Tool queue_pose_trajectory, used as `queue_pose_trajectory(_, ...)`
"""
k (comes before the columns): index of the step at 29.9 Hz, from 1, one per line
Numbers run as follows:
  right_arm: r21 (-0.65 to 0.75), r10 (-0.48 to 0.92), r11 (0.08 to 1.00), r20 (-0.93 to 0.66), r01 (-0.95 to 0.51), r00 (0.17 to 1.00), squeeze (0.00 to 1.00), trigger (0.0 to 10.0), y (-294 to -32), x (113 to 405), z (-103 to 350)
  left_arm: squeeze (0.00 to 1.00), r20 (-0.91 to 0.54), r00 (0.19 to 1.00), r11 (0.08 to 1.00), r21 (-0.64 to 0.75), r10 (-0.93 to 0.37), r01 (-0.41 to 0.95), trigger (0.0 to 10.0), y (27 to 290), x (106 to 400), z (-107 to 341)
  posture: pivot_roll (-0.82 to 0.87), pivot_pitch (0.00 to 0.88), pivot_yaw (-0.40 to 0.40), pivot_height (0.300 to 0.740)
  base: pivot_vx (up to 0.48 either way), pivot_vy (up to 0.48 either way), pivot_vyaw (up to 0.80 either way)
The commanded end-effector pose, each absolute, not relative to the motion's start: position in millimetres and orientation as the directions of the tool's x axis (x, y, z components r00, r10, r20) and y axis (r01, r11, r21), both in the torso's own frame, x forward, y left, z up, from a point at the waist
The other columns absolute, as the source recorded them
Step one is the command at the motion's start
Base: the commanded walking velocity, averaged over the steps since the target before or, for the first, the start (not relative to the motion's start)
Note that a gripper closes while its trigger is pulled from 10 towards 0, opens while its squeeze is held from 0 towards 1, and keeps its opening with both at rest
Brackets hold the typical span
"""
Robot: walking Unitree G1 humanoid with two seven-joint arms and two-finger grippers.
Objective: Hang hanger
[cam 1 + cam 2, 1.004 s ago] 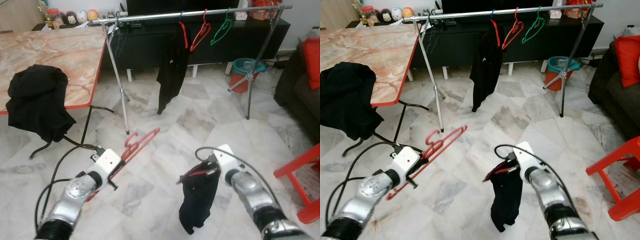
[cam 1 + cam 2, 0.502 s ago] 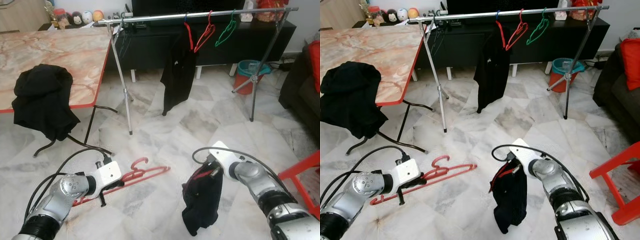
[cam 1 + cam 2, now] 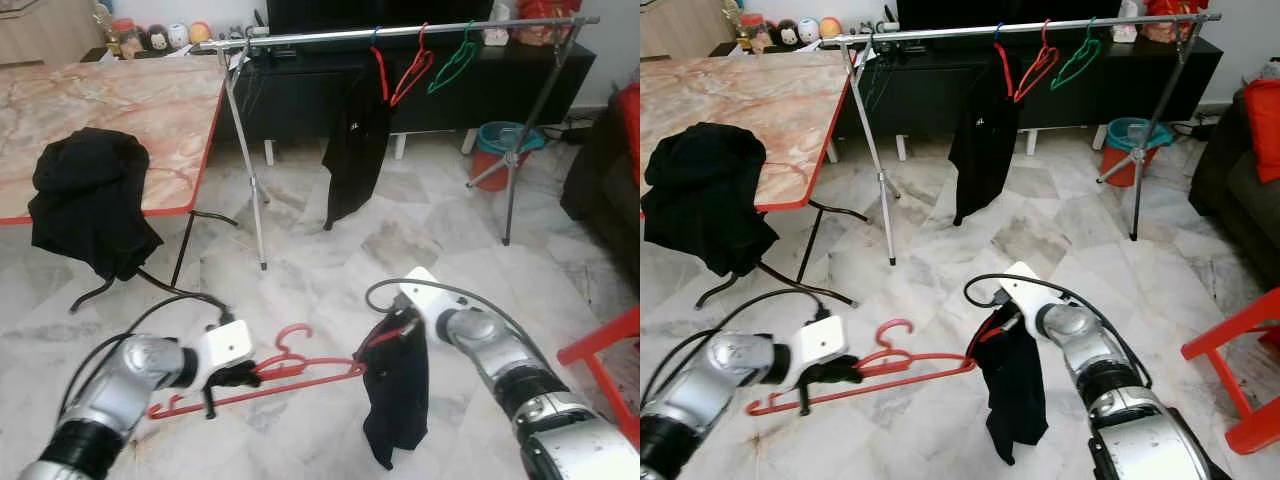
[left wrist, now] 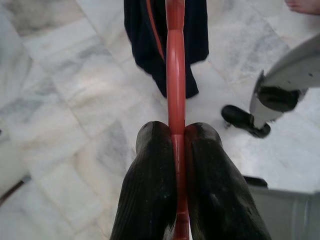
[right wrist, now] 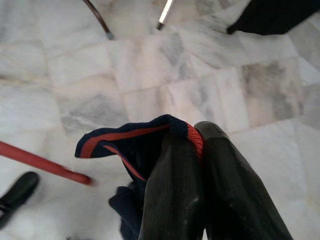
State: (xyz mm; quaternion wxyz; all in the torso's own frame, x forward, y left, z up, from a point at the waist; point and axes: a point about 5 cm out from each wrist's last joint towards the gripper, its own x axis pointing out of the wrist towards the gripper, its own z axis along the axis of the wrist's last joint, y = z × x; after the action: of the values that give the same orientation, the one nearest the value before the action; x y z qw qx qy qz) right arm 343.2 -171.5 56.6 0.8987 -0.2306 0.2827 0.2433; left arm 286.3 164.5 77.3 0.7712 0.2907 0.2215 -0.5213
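Across the lower half of the frame spreads a pale marble tile floor, and along the top runs a silver clothes rail on thin legs, standing in front of a long black cabinet. On the rail hang a black garment on a blue hanger, then an empty red rail hanger and a green hanger just beside it. At upper left a marble-patterned table with a red edge carries a heap of black clothing that droops over its near edge. A teal bin sits by the rail's right leg, and part of a red chair shows at lower right. At lower centre the right gripper is clamped on the red-trimmed collar of a dark shirt, which hangs straight down from its fingers above the floor. At lower left the left gripper is pinched tight on the bar of a red hanger, which it holds roughly level, hook upward; the hanger's far tip reaches right up to the shirt's collar, and the left wrist view shows the bar running straight out from between the fingers toward that shirt.
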Motion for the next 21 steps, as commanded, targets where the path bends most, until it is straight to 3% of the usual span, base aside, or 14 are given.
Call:
queue_pose_trajectory(1, -0.287, 0.334, 0.771, -0.577, -0.569, 0.745, 0.00, 10.0, -168.0, 350.5, 69.2, 0.00, -0.643, 0.380, 0.306, 0.230, -0.665, 0.924, 10.0, 166.3, 290.1, 78.6, 0.02, 0.000, 0.013, 0.740, 0.000, 0.000, 0.00)
queue_pose_trajectory(13, -0.274, 0.355, 0.767, -0.573, -0.581, 0.739, 0.00, 10.0, -173.4, 349.1, 72.5, 0.00, -0.663, 0.474, 0.333, 0.338, -0.580, 0.880, 10.0, 168.5, 298.4, 72.9, 0.02, 0.022, 0.000, 0.740, 0.000, 0.000, 0.00)
queue_pose_trajectory(21, -0.268, 0.364, 0.761, -0.577, -0.590, 0.731, 0.00, 10.0, -174.7, 346.9, 71.6, 0.00, -0.615, 0.507, 0.362, 0.355, -0.604, 0.862, 10.0, 160.0, 302.5, 72.1, 0.02, 0.030, -0.001, 0.740, 0.000, 0.000, 0.00)
